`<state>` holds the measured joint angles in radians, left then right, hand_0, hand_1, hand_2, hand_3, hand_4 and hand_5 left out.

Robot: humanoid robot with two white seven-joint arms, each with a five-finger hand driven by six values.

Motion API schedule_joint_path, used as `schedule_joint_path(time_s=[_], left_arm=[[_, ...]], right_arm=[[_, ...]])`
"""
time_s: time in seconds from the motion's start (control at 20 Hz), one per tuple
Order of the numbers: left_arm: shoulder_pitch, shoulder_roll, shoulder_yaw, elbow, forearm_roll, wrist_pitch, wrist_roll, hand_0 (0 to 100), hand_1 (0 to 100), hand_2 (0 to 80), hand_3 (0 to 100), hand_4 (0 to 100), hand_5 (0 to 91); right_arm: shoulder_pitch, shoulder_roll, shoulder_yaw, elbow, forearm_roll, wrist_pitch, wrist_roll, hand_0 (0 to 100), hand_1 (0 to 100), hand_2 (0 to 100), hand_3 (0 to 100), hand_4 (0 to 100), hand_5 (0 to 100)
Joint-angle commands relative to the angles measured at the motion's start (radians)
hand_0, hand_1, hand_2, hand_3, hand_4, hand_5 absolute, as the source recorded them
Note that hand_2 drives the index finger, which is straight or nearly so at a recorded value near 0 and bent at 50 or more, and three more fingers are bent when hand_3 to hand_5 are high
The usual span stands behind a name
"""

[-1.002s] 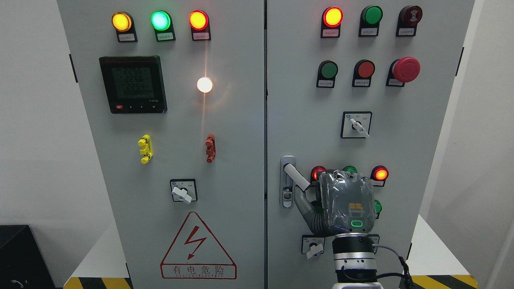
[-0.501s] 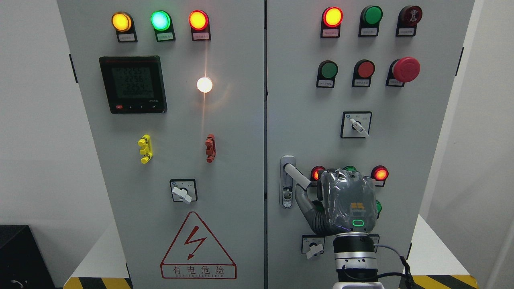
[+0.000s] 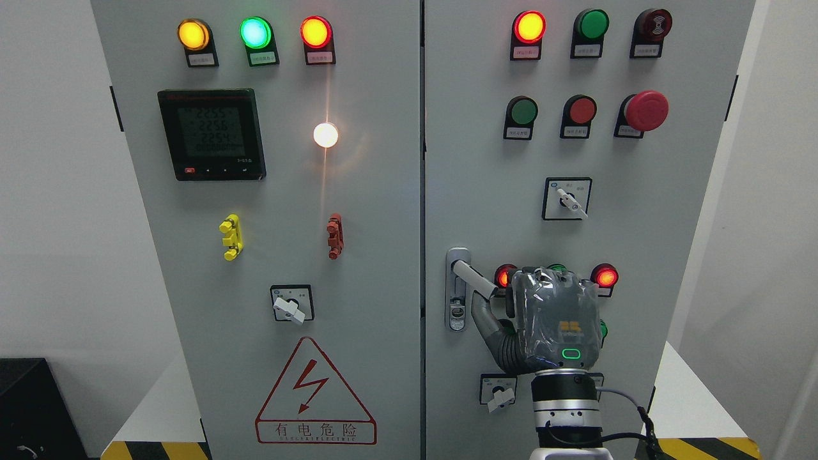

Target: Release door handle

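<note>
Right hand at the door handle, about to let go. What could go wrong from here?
1. The right hand sits right at the tip of the swung-out door handle; a finger may snag it on withdrawal and turn it.
2. The hand covers the green indicator between two lit red lamps; a sloppy retreat might press one.
3. The selector switch is beside the wrist and could get knocked.

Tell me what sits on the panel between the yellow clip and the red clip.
Nothing. In the head view the stretch of grey door between the yellow clip and the red clip is bare; the white lamp sits well above it.
</note>
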<state>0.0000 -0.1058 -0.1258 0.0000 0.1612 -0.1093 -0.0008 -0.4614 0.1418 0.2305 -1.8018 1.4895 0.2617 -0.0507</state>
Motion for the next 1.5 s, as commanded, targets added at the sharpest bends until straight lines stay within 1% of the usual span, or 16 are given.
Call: schedule_joint_path(time_s=[0.0, 1.45], left_arm=[[-0.026, 0.000, 0.000, 0.029, 0.000, 0.000, 0.001, 12, 56, 0.0, 0, 0, 0.0], [-0.026, 0.000, 0.000, 0.029, 0.000, 0.000, 0.001, 12, 56, 0.0, 0, 0, 0.0]], right_arm=[[0.000, 0.001, 0.000, -0.004, 0.000, 0.005, 0.002, 48, 46, 91, 100, 100, 100], [-0.013, 0.001, -0.007, -0.005, -0.002, 0.007, 0.002, 48, 45, 91, 100, 100, 100]])
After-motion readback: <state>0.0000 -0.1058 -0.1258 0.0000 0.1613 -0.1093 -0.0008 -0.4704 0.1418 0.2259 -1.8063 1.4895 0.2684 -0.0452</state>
